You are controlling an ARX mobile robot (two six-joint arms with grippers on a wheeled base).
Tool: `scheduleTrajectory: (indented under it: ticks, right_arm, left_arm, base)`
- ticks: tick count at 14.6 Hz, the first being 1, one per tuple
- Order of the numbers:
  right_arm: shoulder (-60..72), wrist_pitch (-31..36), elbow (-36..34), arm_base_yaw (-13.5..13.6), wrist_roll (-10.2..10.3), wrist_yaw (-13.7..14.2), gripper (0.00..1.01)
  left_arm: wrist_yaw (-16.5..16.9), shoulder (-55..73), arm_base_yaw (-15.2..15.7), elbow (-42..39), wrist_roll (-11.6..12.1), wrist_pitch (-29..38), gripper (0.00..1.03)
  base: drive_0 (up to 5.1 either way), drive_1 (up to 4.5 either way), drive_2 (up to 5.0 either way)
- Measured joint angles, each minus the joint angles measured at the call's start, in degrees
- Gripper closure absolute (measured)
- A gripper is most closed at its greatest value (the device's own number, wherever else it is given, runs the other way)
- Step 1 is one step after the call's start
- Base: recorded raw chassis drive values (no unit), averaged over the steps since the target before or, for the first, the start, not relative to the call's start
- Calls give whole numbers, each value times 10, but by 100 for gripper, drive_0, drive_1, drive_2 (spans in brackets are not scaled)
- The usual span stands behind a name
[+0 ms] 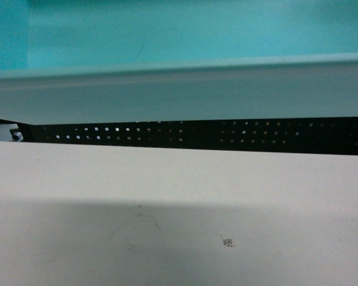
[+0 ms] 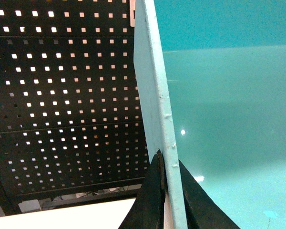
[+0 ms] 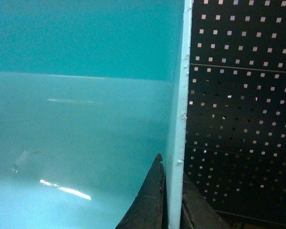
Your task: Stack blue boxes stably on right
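Turquoise-blue glossy plastic tub (image 1: 185, 36) fills the upper part of the head view, its smooth inside wall and pale rolled rim running across the frame from left to right, held up off the white flat tabletop (image 1: 167, 202) that spreads across the lower half. Between the tub's pale underside and the table's far edge a black perforated metal panel (image 1: 227, 136) shows as a dark band dotted with small square holes. A tiny square printed marker (image 1: 228, 242) lies on the table near the lower right.

In the left wrist view the left gripper (image 2: 168, 195) has its two black fingers closed narrowly on the tub's thin side wall, one finger on the outside and one on the inside, with the pale rim edge rising between them toward the top of the frame. The tub's interior lies to the right of that wall, the perforated panel to the left, and a strip of the white table shows at the bottom left.

In the right wrist view the right gripper (image 3: 171, 200) pinches the opposite wall in the same way, one dark finger inside the tub and the other outside, the rim edge standing nearly upright between them. Here the tub's interior lies to the left and the perforated panel to the right.
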Motion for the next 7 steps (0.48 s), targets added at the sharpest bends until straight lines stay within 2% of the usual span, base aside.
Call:
scheduleTrajectory:
  ticks: [2, 3, 7]
  right_arm:
    - [5, 12, -5, 0, 2, 0, 99]
    - [5, -10, -1, 0, 5, 5, 99]
    - [6, -10, -1, 0, 7, 5, 99]
  left_arm:
    - [-1, 8, 0, -3, -2, 17, 101]
    - [-2, 15, 0, -3, -1, 14, 101]
    - [-2, 16, 0, -3, -1, 16, 101]
  base:
    - [0, 0, 0]
    - [0, 0, 0]
    - [0, 0, 0]
